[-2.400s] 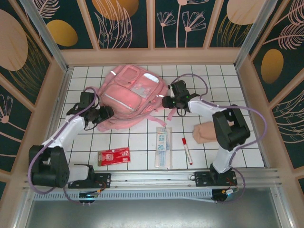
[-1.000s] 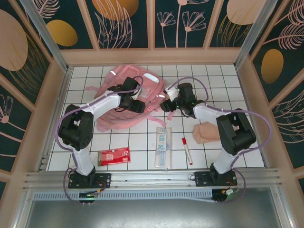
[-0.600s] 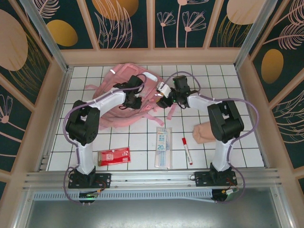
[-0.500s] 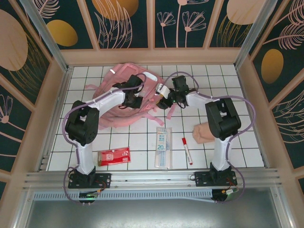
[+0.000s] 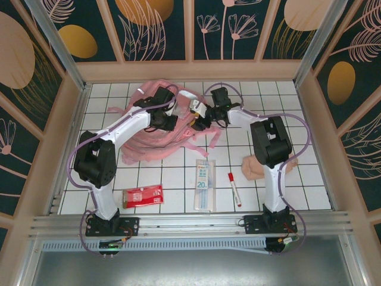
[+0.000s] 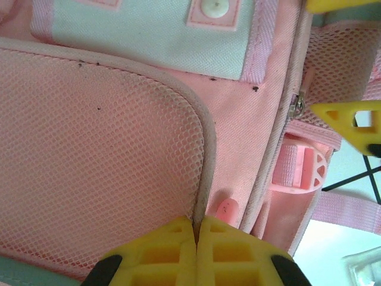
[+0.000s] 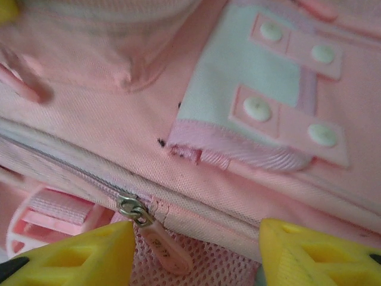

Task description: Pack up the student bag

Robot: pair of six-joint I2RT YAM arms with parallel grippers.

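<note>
Lying rumpled, pink student bag (image 5: 155, 143); straps splayed.

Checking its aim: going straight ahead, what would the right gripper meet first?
Most likely the zip pull of the pink bag, between the open fingers of the right gripper; depth is unclear.

The student bag (image 5: 156, 142) is soft pink, with pink mesh, a pale mint-white panel carrying pink tabs and white snaps, and small dark specks on the fabric. The left tool (image 6: 195, 229) and right tool (image 7: 196, 250) are bright yellow. The counter (image 5: 178, 179) is white, ruled in a dark grid. Toward its front edge lie a red packet (image 5: 143, 195) with white print, a clear pack (image 5: 204, 185) printed blue, and a white marker (image 5: 234, 189) with a red cap. The pouch (image 5: 250, 168) is beige-pink.
</note>
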